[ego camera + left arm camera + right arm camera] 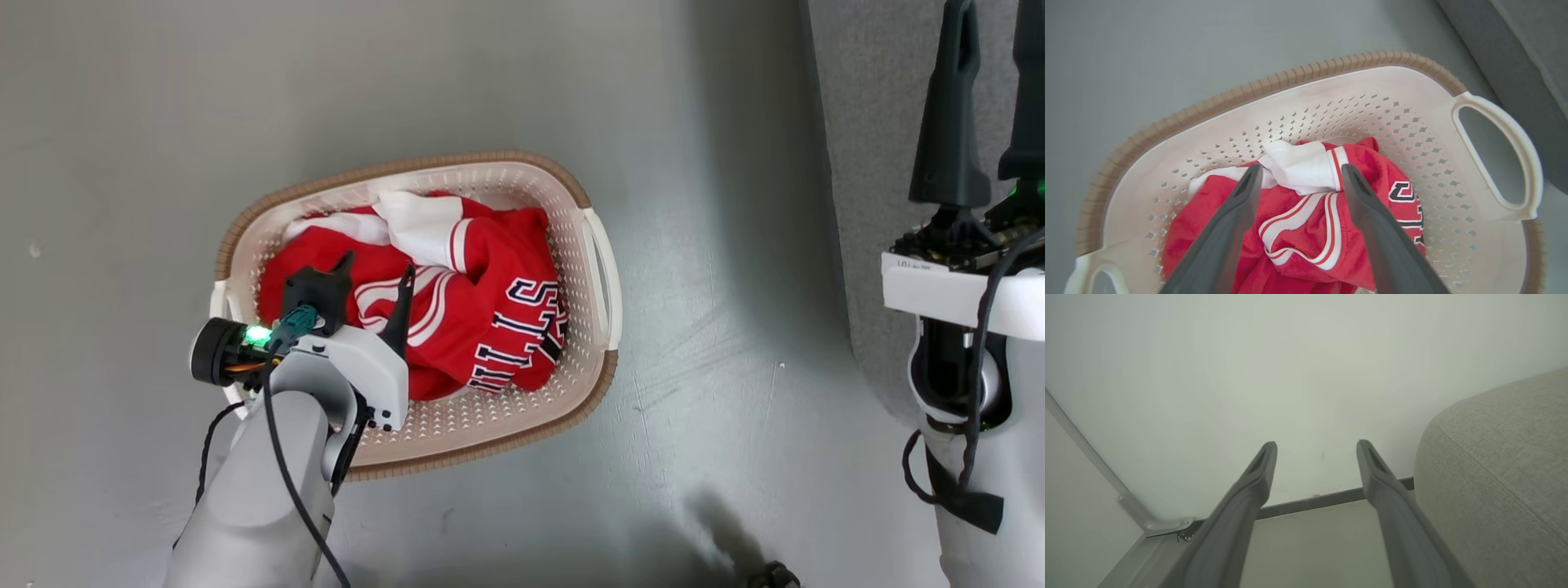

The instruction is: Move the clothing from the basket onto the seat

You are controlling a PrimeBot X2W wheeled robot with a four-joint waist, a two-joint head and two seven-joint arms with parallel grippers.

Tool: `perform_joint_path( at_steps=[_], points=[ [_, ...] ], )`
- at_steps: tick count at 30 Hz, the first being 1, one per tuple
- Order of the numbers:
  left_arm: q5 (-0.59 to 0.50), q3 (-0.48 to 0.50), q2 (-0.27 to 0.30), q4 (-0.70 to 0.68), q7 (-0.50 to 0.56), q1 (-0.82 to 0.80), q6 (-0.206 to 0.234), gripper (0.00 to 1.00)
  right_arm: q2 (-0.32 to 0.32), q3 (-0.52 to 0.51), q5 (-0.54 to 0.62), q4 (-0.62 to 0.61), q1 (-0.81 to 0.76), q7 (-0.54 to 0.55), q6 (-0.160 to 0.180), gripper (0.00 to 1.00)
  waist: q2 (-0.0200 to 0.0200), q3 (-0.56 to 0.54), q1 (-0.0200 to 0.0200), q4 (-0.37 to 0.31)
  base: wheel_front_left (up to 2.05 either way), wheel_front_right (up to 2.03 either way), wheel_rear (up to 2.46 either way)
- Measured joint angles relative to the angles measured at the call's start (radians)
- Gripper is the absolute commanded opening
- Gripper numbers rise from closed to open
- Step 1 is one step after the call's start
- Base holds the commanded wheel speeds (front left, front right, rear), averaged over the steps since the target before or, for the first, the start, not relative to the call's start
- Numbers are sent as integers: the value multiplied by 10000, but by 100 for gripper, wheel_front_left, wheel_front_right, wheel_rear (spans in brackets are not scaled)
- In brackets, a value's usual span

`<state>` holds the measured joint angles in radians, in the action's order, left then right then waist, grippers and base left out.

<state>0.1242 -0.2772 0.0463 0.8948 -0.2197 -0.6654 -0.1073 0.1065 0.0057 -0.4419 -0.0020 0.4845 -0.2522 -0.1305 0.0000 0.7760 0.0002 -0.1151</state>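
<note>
Clothing (490,286) lies heaped in the basket (602,269), left gripper (379,263) fingers apart over it. Right gripper (1316,445), fingers also apart, faces a wall (1290,375), seat (1494,477) at frame right.

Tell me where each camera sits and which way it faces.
Head view: on the head, looking down at the basket holding the clothing; left gripper lower left, right gripper at right.
Left wrist view: on that wrist, looking down between its open fingers into the basket.
Right wrist view: on that wrist, facing a pale wall and the seat past its open fingers.
Shared: head and left wrist views both show basket and clothing.
</note>
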Motion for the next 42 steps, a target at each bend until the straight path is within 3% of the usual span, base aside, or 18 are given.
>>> perform_joint_path(
  at_steps=[33, 42],
  points=[
    [-1321, -1480, -59, 2535, 1340, -2232, -56, 100, -71, 174, 6, -222, 1380, -2, 0, 100, 0, 2202, -1, -461, 0, 0, 0],
    [-1461, -1553, -63, 3223, 2036, -2688, 194, 100, -123, 221, 6, -222, 1566, -2, 0, 100, 0, 2551, -1, -599, 0, 0, 0]
  ],
)
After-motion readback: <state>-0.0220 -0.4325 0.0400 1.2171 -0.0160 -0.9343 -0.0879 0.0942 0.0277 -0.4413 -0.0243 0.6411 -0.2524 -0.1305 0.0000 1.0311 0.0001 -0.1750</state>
